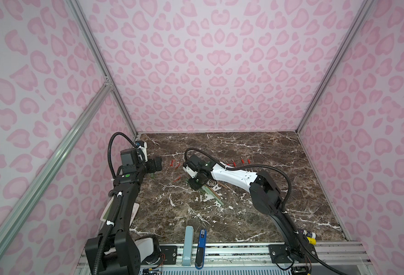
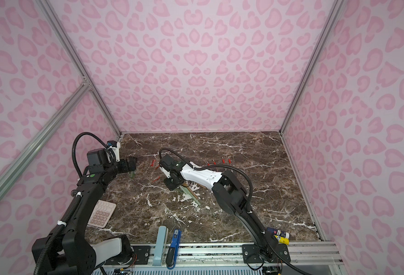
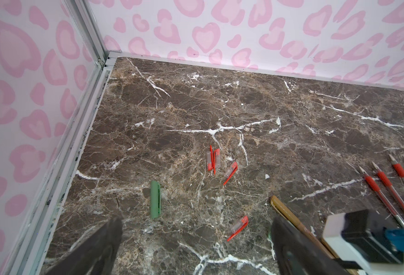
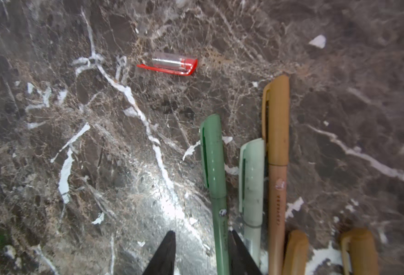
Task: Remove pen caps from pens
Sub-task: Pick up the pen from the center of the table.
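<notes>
You had 4 red caps and 1 green cap off on the desk, left jaws wide open and empty, right jaws part-open astride 1 of several capped pens.

Black arms, ribbed cables — one white forearm

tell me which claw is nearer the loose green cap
Left. The left claw hangs beside the green cap; the right claw is farther off, straddling a capped green pen.
</notes>
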Robot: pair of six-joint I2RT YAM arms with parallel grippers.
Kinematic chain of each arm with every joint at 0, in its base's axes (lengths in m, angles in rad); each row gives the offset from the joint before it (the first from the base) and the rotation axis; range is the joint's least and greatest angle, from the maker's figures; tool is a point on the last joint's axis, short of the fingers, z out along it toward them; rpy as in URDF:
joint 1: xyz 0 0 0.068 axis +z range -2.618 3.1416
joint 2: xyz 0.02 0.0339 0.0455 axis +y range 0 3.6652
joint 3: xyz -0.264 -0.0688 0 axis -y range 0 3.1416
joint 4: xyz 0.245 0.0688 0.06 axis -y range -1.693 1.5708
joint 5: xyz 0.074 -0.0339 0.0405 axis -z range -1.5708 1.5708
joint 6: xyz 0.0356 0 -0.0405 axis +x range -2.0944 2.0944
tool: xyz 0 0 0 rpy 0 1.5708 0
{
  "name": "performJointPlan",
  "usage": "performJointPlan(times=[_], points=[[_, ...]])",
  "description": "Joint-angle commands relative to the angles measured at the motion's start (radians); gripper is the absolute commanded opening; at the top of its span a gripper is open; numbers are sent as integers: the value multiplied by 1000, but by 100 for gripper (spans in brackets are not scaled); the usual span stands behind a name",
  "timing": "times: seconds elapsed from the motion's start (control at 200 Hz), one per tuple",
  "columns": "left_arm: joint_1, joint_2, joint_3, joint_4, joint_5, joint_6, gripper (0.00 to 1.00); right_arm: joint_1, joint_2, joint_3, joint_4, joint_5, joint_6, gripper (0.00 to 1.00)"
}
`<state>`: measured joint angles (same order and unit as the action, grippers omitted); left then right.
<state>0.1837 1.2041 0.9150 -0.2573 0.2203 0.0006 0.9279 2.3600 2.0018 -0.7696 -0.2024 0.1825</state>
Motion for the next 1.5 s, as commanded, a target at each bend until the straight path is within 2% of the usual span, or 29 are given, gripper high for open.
performJointPlan(times=[0.0,0.14,0.25,0.33,0.395,0.505,0.64,0.74,0.825,0.92,1.015,1.11,1.205,1.38,1.495], points=[[5,7,15,11,9,-7,100,-1,66,80,-90,5,-14,37],[7,13,10,24,14,-9,100,0,79,78,-84,34,-20,36],[7,23,16,18,11,-9,99,0,106,135,-132,32,-23,36],[6,27,11,29,8,-10,99,3,100,108,-116,41,-25,36],[7,31,5,36,11,-8,99,5,98,80,-89,38,-23,33],[8,35,21,19,4,-17,99,12,119,97,-127,34,-20,22],[8,34,13,37,3,-18,98,30,95,11,-71,51,-26,16],[10,34,29,15,2,-26,98,32,109,53,-123,46,-28,9],[13,28,25,22,28,-14,98,32,51,9,-79,33,-24,8],[17,23,20,24,44,-3,98,23,8,3,-43,-40,3,8],[32,21,28,12,90,-19,98,19,-29,27,-50,-61,26,7],[39,12,10,39,167,-24,93,12,-102,-58,38,-67,50,7],[40,16,8,36,240,-30,91,-13,-126,-100,114,-141,114,7],[40,24,-18,97,378,-107,90,-21,-225,-243,305,-152,175,7],[40,41,-34,145,465,-226,91,-29,-269,-284,355,-160,216,7]])
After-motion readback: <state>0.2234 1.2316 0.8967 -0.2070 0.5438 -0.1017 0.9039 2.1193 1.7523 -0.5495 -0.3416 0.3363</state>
